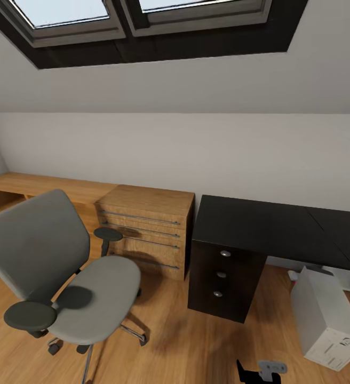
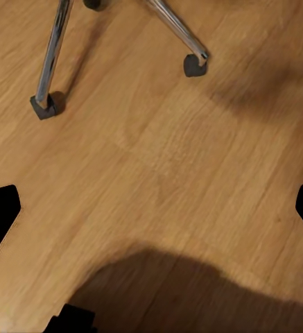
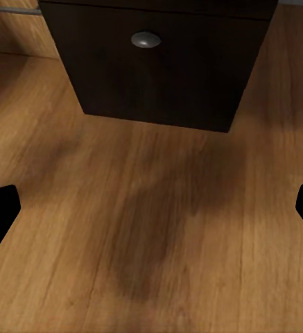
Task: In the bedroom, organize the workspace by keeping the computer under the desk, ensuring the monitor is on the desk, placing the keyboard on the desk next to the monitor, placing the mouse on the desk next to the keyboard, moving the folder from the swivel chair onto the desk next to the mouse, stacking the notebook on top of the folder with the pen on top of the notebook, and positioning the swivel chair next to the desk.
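The swivel chair (image 1: 63, 277) sits at the near left on the wood floor (image 1: 196, 346), its seat bare as far as I can see, no blue folder on it. To its right is the black bench (image 1: 271, 226) with its drawer block (image 1: 223, 277) and round knobs, and a wooden chest of drawers (image 1: 145, 229) stands between chair and bench against the far wall. The grey computer (image 1: 327, 320) stands on the floor at the near right, partly under the bench edge.

Both sets of fingers are spread wide with nothing in them: the left gripper (image 2: 151, 208) looks down at the floor near the chair's chrome legs (image 2: 50, 55), the right gripper (image 3: 151, 208) at the floor in front of the drawer block.

My guess on handling: the chair rolls easily on casters (so it may skate away), best pushed at the backrest or an armrest (image 1: 31, 316). The computer looks heavy and boxy, so slide it rather than lift.
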{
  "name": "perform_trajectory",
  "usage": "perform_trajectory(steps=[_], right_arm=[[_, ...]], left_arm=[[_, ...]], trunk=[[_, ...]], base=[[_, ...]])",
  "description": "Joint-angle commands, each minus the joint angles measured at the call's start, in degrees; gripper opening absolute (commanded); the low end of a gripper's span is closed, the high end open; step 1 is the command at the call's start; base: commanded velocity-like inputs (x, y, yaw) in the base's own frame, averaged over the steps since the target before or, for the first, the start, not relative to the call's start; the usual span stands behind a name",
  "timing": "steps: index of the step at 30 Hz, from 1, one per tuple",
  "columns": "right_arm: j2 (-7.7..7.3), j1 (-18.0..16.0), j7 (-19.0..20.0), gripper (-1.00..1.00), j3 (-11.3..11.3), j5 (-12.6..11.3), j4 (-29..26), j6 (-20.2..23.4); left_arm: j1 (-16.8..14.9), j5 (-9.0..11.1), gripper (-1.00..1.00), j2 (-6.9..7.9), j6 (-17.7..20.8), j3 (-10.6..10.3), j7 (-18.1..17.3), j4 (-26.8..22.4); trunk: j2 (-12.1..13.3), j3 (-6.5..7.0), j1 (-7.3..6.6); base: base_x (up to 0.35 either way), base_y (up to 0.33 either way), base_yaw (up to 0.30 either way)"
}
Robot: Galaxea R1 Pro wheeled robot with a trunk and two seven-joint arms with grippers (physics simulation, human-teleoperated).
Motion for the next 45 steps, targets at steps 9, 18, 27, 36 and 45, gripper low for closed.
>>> perform_trajectory(steps=[9,18,27,36,45], right_arm=[[0.43,-0.04,0.58,1.0,0.17,-0.6,0.13,-0.18],[2.46,-0.04,0.41,1.0,0.2,-0.71,0.06,-0.17],[3.45,-0.04,-1.07,1.0,0.06,-0.85,0.04,-0.23],[3.55,-0.04,-2.67,1.0,0.02,-0.95,0.04,-0.95],[3.38,-0.04,-2.9,1.0,-0.03,-1.02,0.09,-1.24]], left_arm=[[-0.03,0.24,1.0,0.07,-4.5,-0.14,-0.09,2.87],[-0.03,0.26,1.0,0.21,-5.29,-0.04,-0.14,3.36],[-0.03,0.39,1.0,0.15,-5.4,0.02,-0.08,3.43],[-0.03,0.41,1.0,0.01,-5.41,-0.04,-0.07,3.43],[-0.03,0.47,1.0,0.01,-5.41,-0.05,-0.07,3.44]], trunk=[[-0.03,-0.05,0.0],[-0.03,-0.05,0.0],[-0.03,-0.05,0.0],[-0.03,0.16,0.0],[-0.03,0.85,0.0]], base=[[0.0,0.0,0.0],[0.0,0.0,0.026],[0.0,0.0,0.212],[0.0,0.0,0.227],[0.0,0.0,0.076]])
